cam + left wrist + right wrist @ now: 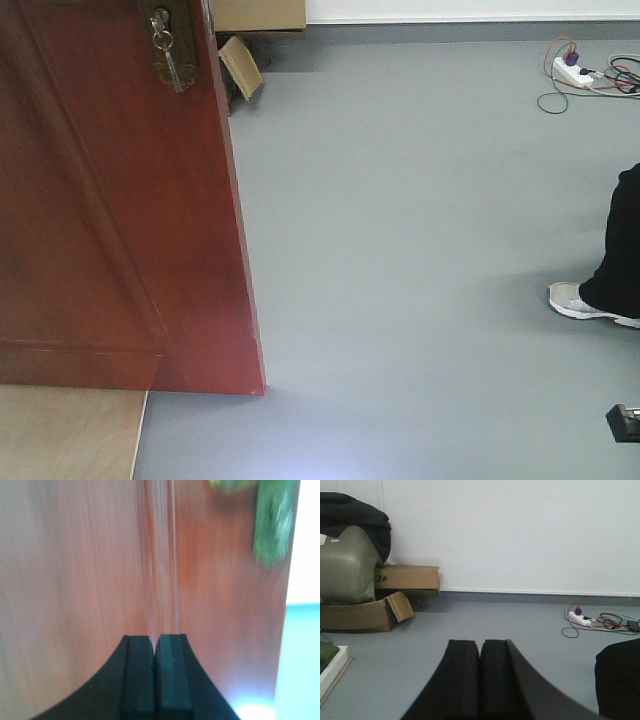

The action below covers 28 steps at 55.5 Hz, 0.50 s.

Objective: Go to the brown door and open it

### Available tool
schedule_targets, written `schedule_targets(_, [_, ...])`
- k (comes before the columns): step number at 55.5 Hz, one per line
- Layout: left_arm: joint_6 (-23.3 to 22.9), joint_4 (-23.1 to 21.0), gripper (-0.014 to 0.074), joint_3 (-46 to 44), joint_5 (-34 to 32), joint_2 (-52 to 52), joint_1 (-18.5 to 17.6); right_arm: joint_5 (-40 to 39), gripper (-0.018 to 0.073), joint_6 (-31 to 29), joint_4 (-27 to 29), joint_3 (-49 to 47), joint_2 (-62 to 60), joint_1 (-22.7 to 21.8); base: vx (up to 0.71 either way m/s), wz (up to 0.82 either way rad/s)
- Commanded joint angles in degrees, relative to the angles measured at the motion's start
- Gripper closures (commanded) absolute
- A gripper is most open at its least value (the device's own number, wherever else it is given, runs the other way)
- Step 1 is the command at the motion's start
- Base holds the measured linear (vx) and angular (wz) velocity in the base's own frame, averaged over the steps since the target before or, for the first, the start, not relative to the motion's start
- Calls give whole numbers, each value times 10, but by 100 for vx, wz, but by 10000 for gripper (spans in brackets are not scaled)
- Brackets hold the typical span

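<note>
Facing brown door (pixel 75 580) closely, left tool (pixel 155 645) closed, empty.

The door (pixel 110 200) stood at left, its lock plate (pixel 170 45) and keys (pixel 168 55) near its right edge. Cardboard boxes (pixel 245 40) lay behind it by the wall; a power strip (pixel 572 70) far right, a shoe (pixel 585 303) nearer.
</note>
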Motion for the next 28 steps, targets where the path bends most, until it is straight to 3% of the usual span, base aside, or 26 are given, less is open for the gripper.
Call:
schedule_targets(1, [-6,18,600,6,-94,6,-4,-46,559,-3,-2,3,-5,0,0,0])
schedule_targets(28, [-5,19,600,4,-74,-53,-32,-46,559,-3,-2,3,-5,0,0,0])
